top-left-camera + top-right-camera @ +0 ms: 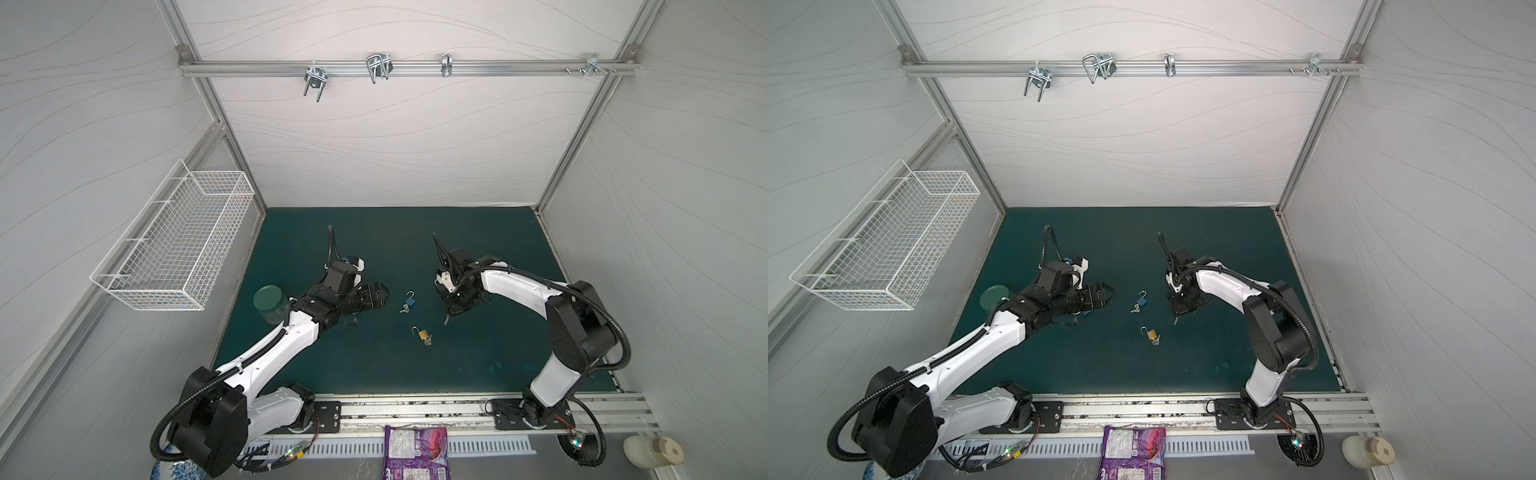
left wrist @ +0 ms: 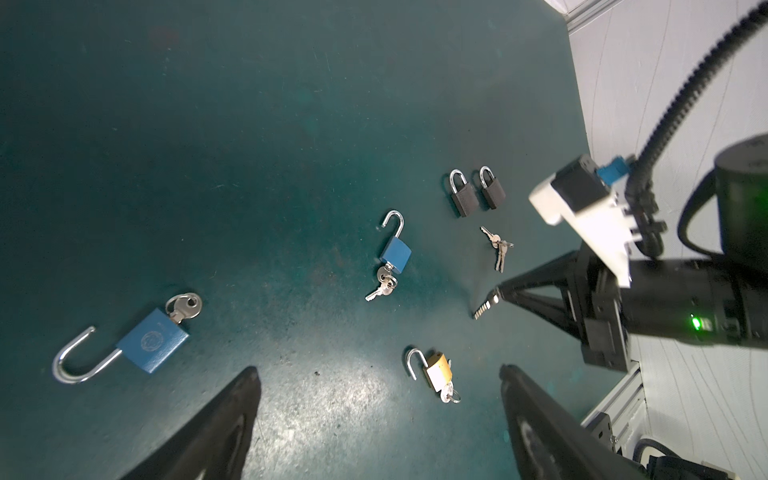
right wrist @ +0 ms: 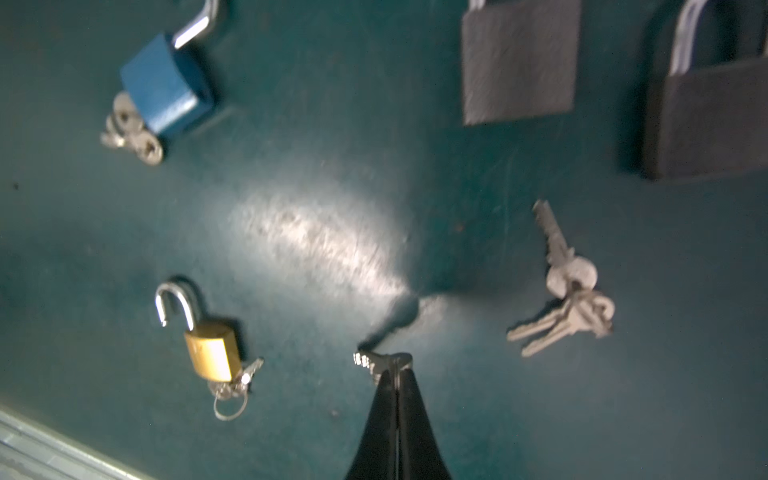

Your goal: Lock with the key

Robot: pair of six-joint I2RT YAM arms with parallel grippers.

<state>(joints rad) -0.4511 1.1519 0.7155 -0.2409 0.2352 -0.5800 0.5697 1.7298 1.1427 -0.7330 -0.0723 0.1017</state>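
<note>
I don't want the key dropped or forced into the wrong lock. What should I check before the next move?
1. Grip on the key in the right hand: ok, pinched at the tips, blade sticking out.
2. Free left hand to steady a lock: ok, open and empty.
3. Shackle of the brass padlock open: ok, a key sits in its base.
4. Shackle of the small blue padlock open: ok, keys hang from its base.
5. Shackles of the black padlocks open: not ok, both are shut.
6. Which lock the held key fits: cannot tell.
</note>
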